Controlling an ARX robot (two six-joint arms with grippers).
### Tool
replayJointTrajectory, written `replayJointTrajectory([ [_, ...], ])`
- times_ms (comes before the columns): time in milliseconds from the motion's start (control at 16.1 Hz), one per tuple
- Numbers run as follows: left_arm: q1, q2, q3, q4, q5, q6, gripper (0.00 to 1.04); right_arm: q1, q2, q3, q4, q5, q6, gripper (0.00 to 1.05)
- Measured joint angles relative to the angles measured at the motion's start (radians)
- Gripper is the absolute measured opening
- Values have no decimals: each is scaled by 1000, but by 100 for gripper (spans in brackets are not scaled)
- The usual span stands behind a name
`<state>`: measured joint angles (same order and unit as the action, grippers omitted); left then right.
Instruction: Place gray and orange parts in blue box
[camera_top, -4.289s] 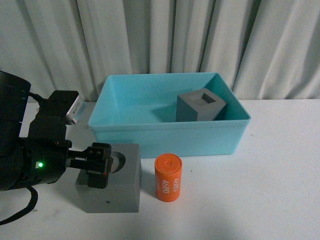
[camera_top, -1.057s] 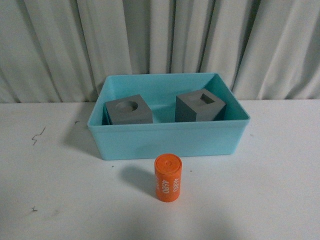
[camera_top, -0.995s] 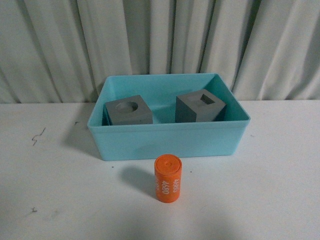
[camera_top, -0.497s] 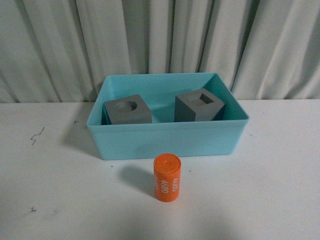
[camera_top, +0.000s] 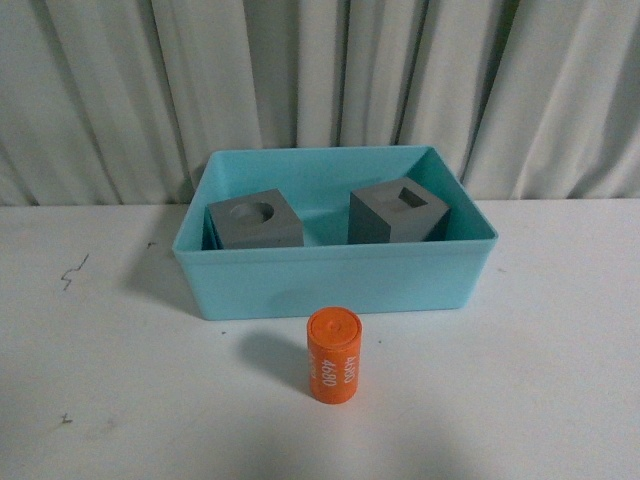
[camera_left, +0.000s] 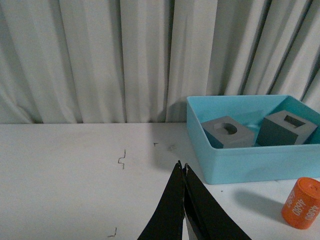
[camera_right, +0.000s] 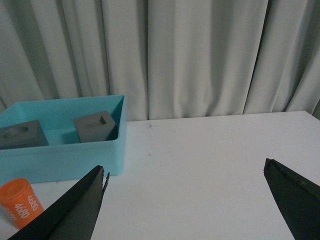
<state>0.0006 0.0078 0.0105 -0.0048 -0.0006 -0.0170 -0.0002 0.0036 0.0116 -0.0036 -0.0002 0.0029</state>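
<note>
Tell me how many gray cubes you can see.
2. The round-recess cube sits left inside the blue box, the square-recess cube right; none appears hidden.

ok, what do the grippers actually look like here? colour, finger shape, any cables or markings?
Only the wrist views show them; no arm appears in the front view. The left gripper has plain matte black fingers, flat blades tapering to sharp tips. The right gripper has the same black wedge shape. No cables, labels or markings are visible on either.
</note>
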Motion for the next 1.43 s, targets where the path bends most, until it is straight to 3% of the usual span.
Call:
replayJointTrajectory([
  [435,0,0,0,0,0,0,5,0,0,0,0,0,0,98],
  [622,0,0,0,0,0,0,43,0,0,0,0,0,0,98],
  [684,0,0,0,0,0,0,54,-10,61,61,-182,-9,41,98],
  [746,0,0,0,0,2,0,67,-82,340,177,-276,-54,112,98],
  [808,0,0,0,1,0,0,77,-126,534,255,-160,-74,140,98],
  [932,0,0,0,1,0,1,100,-30,905,493,146,-184,116,98],
  [1119,0,0,0,1,0,1,98,205,1349,690,198,-278,-61,98],
  [1243,0,0,0,1,0,1,98,339,1551,796,177,-260,-137,98],
  [1430,0,0,0,1,0,1,98,442,1738,872,179,-184,-181,98],
])
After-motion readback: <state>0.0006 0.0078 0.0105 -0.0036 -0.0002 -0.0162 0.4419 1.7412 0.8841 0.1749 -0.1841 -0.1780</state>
